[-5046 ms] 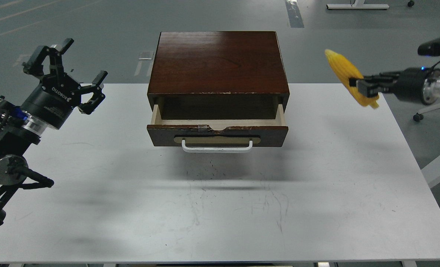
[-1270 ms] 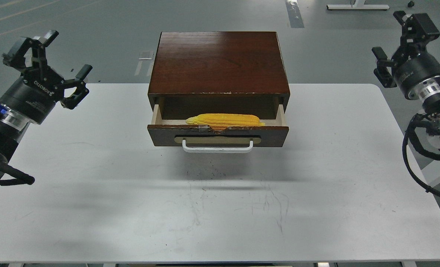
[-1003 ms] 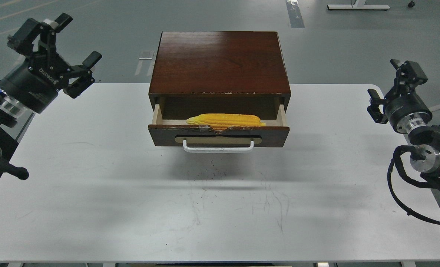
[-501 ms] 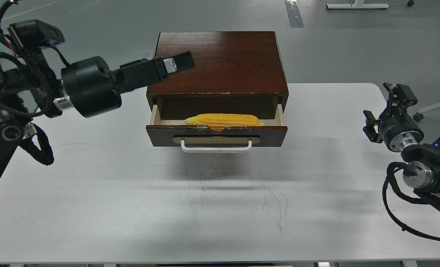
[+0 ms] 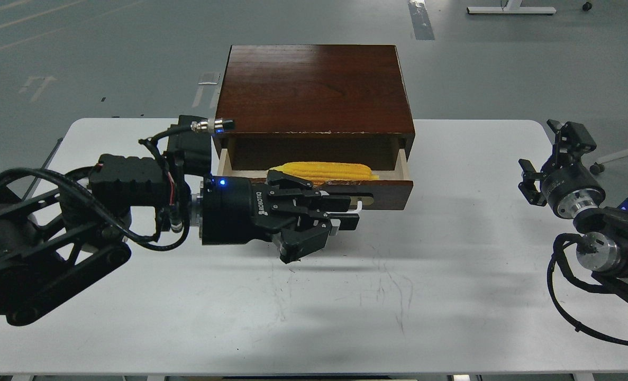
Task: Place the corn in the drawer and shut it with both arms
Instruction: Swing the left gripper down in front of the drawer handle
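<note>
My white table (image 5: 451,296), scuffed and matte, carries the dark glossy wooden cabinet (image 5: 314,87); its drawer (image 5: 382,186) hangs open, pale wood inside. My left gripper (image 5: 340,214) covers the drawer front and most of the white handle (image 5: 357,203), and its fingers are close together. The ribbed yellow corn (image 5: 324,170) lies inside. My right gripper (image 5: 549,156), small, stands spread apart.
</note>
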You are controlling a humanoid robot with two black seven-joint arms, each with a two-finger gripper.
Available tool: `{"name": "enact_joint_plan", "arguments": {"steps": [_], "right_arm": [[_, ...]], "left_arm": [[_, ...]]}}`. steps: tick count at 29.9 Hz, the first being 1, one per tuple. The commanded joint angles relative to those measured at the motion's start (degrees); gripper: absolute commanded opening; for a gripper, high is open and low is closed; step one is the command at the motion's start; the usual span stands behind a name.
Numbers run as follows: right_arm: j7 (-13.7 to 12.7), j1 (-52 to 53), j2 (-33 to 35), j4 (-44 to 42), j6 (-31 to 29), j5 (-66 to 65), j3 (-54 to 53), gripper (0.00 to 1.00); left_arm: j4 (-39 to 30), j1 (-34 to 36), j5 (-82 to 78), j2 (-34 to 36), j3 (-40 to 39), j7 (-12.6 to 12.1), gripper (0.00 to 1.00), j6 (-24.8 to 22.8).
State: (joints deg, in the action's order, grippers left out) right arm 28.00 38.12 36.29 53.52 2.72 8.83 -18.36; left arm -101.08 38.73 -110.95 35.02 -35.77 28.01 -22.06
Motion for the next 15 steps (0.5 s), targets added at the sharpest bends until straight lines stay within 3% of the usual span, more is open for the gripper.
{"name": "enact_joint_plan", "arguments": {"steps": [1,4,8,15], "right_arm": [[0.00,-0.33,-0.08,0.01,0.00,-0.13,0.08,0.97],[0.00,-0.42,-0.08,-0.08,0.00,-0.31,0.17,0.97],[0.00,-0.50,-0.16,-0.08,0.00,-0.31,0.61,0.97],[0.00,-1.21,-0.16,-0.17,-0.17,-0.40,0.70,0.97]], "left_arm": [[0.00,-1.02,-4.17,0.66,5.17,-0.01,0.00,8.32],[0.00,-3.74,-5.15,0.93,7.99,-0.01,0.00,13.61],[0.00,-10.05,-2.36,-0.56,8.00,-0.41,0.00,13.98],[3.07,-14.38,11.45,-1.36,7.82,-7.35,0.00,14.15]]}}
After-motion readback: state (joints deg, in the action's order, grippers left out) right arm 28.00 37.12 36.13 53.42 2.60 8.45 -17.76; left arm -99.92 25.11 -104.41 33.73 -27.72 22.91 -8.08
